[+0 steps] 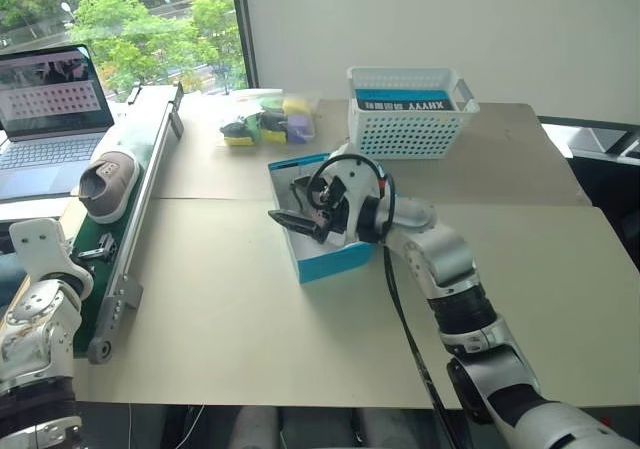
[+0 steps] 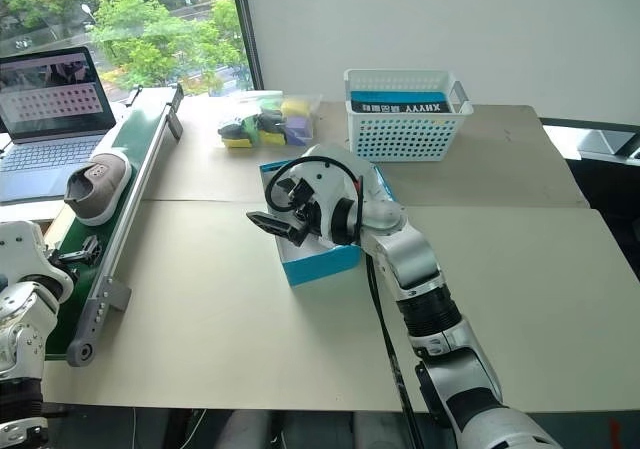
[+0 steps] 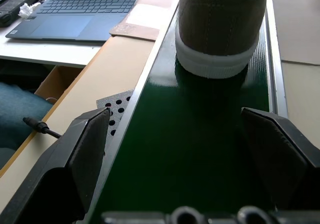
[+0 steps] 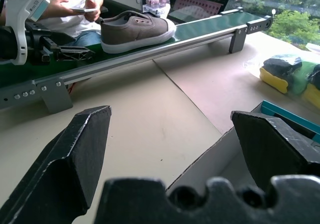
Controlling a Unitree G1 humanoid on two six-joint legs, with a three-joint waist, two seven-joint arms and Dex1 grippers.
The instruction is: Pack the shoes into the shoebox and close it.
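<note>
Grey-brown shoe point(image 3: 220, 27) just ahead of spread left pincer point(image 3: 187, 154)

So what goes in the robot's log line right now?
left claw: open, behind shoe on belt | right claw: open, empty, over shoebox

Probably a lab: conveyor belt point(image 1: 125, 219), laptop point(image 1: 50, 119), bare tables point(image 1: 230, 319).
</note>
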